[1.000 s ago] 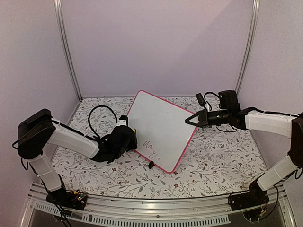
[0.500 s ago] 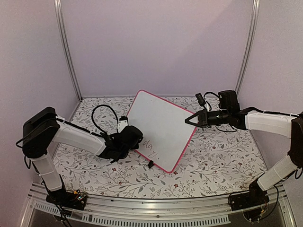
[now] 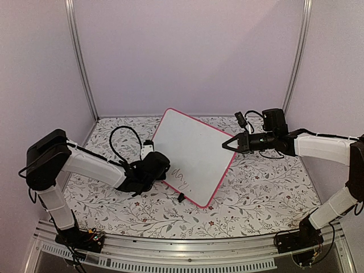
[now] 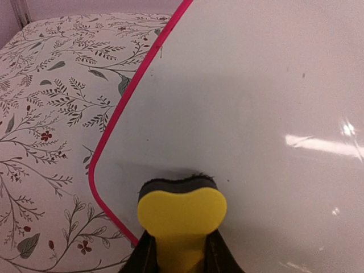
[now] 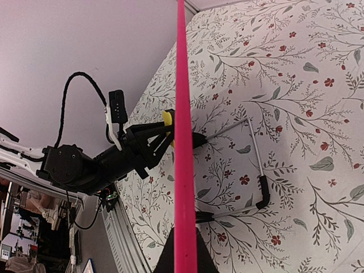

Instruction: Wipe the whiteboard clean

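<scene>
One pink-framed whiteboard (image 3: 193, 148), tilted, writing perhaps "day", right jaws pinching edge, left jaws gripping yellow eraser (image 4: 182, 210)

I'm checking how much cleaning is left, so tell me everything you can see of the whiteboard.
The whiteboard is a glossy white rectangle with a thin pink-red frame and rounded corners, propped tilted on a wire stand. Handwriting shows near its lower edge. The right end effector clamps its right edge; the left end effector presses a yellow eraser against its face.

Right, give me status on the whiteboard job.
Left hand shut on yellow eraser, against whiteboard. Right hand shut on its edge. Writing remains. Nothing obstructing.
</scene>
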`<control>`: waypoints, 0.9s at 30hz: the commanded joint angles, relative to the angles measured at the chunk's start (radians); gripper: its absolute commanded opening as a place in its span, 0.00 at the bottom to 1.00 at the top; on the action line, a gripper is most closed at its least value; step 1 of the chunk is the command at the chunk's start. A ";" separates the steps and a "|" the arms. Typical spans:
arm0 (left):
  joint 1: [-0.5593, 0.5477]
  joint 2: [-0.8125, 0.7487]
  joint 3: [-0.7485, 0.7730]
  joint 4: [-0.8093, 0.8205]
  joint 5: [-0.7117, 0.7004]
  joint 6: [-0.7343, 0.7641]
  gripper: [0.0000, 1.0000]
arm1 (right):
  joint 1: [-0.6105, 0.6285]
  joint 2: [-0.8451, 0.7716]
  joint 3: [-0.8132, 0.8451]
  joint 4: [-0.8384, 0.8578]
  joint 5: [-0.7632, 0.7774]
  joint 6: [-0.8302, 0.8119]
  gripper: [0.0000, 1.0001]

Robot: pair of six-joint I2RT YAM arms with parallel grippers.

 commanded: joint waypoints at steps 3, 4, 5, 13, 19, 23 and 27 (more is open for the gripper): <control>-0.006 -0.016 -0.046 0.159 0.117 0.135 0.00 | 0.033 0.052 -0.024 -0.116 0.008 -0.030 0.00; -0.008 -0.022 -0.051 0.181 0.121 0.150 0.00 | 0.034 0.052 -0.024 -0.116 0.008 -0.030 0.00; -0.008 -0.028 -0.057 0.206 0.126 0.163 0.00 | 0.033 0.052 -0.024 -0.115 0.009 -0.030 0.00; -0.008 -0.075 -0.114 0.354 0.178 0.225 0.00 | 0.033 0.055 -0.023 -0.113 0.007 -0.030 0.00; -0.008 -0.047 -0.073 0.182 0.076 0.152 0.00 | 0.033 0.057 -0.023 -0.115 0.004 -0.030 0.00; -0.007 0.014 0.010 -0.058 -0.009 0.045 0.00 | 0.034 0.056 -0.021 -0.114 0.004 -0.030 0.00; -0.006 0.021 0.009 -0.113 -0.013 0.007 0.00 | 0.034 0.059 -0.021 -0.113 0.004 -0.030 0.00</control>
